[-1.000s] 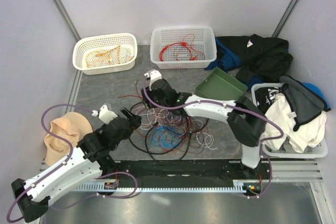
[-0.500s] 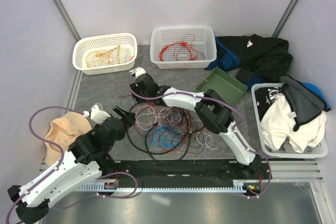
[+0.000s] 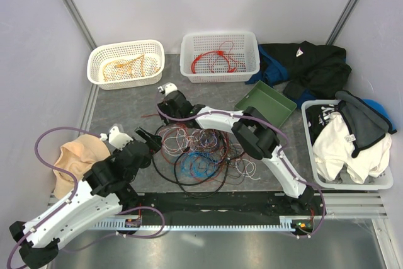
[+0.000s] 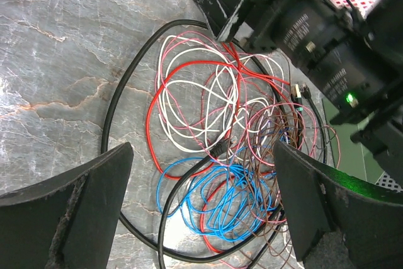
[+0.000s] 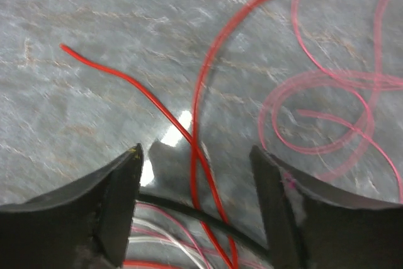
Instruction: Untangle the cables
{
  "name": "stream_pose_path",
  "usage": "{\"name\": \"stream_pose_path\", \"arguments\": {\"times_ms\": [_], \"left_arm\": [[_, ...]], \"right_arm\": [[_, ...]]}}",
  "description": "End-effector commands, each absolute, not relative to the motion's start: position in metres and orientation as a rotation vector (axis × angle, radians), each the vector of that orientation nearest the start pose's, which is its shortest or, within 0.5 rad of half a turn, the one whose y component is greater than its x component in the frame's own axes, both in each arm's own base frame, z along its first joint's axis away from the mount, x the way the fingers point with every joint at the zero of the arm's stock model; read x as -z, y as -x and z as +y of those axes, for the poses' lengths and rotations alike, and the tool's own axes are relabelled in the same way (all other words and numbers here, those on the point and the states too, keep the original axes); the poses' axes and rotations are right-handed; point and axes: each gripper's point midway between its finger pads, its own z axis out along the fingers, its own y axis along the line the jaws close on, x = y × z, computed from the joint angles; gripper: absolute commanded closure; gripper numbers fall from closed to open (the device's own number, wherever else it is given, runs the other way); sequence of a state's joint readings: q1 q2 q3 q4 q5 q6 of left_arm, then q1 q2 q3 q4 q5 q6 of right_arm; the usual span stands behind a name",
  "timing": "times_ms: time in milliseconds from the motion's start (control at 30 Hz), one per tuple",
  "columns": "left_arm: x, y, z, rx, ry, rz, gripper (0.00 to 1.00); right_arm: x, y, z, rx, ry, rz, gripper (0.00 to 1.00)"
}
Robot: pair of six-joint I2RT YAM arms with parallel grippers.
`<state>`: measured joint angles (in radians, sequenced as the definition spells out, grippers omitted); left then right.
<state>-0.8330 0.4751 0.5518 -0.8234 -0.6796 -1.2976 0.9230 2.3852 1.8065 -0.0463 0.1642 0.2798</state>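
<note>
**No legible writing**

Rows of white lettering stand on the black cylindrical motor housing (image 4: pixel 315 36) in the left wrist view, too blurred to read. White print on the black cloth in the white laundry basket (image 3: pixel 327 113) is too small to make out.

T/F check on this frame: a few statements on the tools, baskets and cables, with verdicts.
1. The left tool and the right tool are both open and empty. True.
2. The middle basket holds blue cable. False: it holds a red cable.
3. The right tool hovers over the green tray. False: it is over loose red wires at the far left edge of the tangle.
4. A thick black cable loops around the tangle's outside. True.
</note>
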Motion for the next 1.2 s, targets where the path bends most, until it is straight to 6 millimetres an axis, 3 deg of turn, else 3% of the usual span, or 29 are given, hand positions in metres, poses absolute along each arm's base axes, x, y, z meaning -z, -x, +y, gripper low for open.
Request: {"name": "stream_pose_path", "arguments": {"times_ms": [0,133,300,400,567,933,1033,1167], "left_arm": [[-0.158,-0.192,-0.082,0.46,0.864,1.931,0.0],[-0.157,-0.193,-0.083,0.459,0.86,1.936,0.0],[-0.149,-0.192,-0.086,0.456,0.86,1.956,0.0],[-0.144,-0.192,-0.088,0.456,0.858,1.968,0.0],[-0.139,-0.193,-0.092,0.455,0.852,1.986,0.0],[-0.131,-0.196,-0.098,0.46,0.846,2.0,0.0],[-0.13,-0.197,-0.102,0.457,0.836,2.014,0.0],[-0.129,-0.199,-0.104,0.456,0.834,2.017,0.0]], "right_arm": [[-0.087,-0.409,0.464,-0.485,0.464,2.032,0.16],[-0.102,-0.428,0.439,-0.444,0.387,2.015,0.14],[-0.081,-0.456,0.405,-0.421,0.294,2.076,0.15],[-0.066,-0.469,0.398,-0.415,0.267,2.104,0.14],[-0.049,-0.478,0.409,-0.42,0.296,2.135,0.13],[-0.048,-0.467,0.423,-0.536,0.269,2.127,0.14],[-0.052,-0.461,0.424,-0.567,0.252,2.11,0.14],[-0.073,-0.458,0.427,-0.633,0.2,2.06,0.13]]}}
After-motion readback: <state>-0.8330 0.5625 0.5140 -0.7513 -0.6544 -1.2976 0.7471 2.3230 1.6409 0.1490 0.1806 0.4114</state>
